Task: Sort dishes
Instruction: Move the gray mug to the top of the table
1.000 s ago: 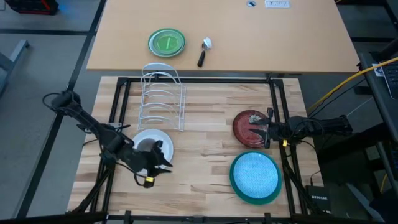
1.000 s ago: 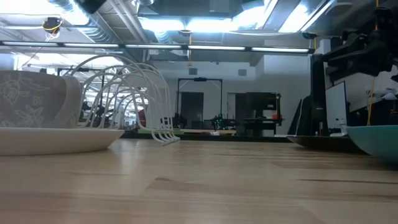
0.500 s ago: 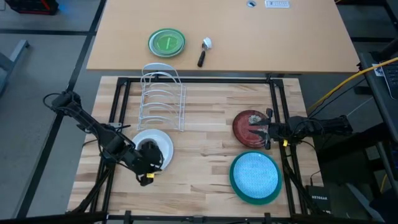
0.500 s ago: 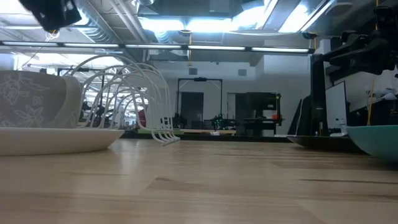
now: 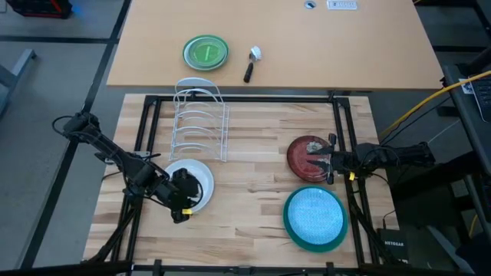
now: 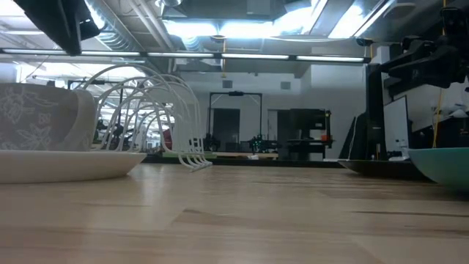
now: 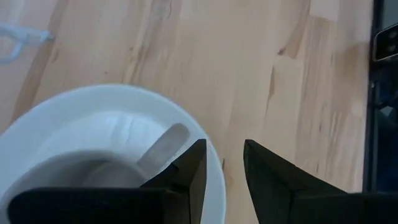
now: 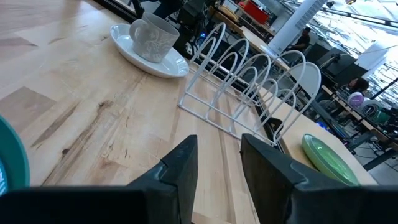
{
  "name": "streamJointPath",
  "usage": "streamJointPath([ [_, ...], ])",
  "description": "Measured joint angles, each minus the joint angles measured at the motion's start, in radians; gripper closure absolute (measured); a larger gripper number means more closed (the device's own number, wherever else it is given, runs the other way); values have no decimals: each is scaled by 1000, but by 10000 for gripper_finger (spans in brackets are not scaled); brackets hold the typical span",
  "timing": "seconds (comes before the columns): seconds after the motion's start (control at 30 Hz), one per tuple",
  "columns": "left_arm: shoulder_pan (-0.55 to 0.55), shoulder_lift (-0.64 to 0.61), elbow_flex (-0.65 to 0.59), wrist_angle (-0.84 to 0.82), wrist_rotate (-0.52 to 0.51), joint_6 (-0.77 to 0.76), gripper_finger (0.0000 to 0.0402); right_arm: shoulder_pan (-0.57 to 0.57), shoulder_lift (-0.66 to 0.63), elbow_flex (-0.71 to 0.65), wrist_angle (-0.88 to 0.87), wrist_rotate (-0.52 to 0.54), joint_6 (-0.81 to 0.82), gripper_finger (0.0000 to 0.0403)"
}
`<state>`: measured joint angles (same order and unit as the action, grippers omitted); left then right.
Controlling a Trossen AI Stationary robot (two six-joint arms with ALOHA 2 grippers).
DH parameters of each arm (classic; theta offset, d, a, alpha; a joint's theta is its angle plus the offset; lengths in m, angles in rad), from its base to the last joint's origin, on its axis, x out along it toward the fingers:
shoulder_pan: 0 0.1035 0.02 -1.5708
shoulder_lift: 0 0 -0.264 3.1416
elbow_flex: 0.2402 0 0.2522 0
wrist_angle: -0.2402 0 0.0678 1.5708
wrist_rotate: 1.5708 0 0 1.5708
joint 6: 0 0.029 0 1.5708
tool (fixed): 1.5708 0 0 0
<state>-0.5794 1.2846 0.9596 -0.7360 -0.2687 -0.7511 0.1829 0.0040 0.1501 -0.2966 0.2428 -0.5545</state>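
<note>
L end effector (image 7: 222, 163) hovers over the near rim of the white plate (image 5: 201, 170), fingers parted by a narrow gap, nothing between them. Grey mug (image 8: 152, 37) sits on that plate w/ handle toward the fingers. Risk: if it comes down as it stands, one finger lands on the plate rim instead of straddling the handle, so plate tips or skids on the desk (image 5: 253, 153) and mug slides off. The narrow gap leaves little margin either way.

R end effector (image 8: 217, 163) waits at the dark red plate (image 5: 307, 153), fingers apart, empty; it is well clear of the rim. A nudge up there would not push the plate into the light blue plate (image 5: 313, 213), which sits on the teal plate (image 5: 290, 230) just beside.
</note>
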Motion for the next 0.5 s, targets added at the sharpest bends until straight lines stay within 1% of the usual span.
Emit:
streamJointPath([
  [0.17, 0, 0, 0, -47, 0, -81, 304, 0, 0, 0, 0, 0, 0, 276],
  [0.4, 0, -2, 0, -123, 0, -86, 304, 0, 0, 0, 0, 0, 0, 276],
  [0.5, 0, -2, 0, -108, -22, -60, 304, 0, 0, 0, 0, 0, -1, 276],
])
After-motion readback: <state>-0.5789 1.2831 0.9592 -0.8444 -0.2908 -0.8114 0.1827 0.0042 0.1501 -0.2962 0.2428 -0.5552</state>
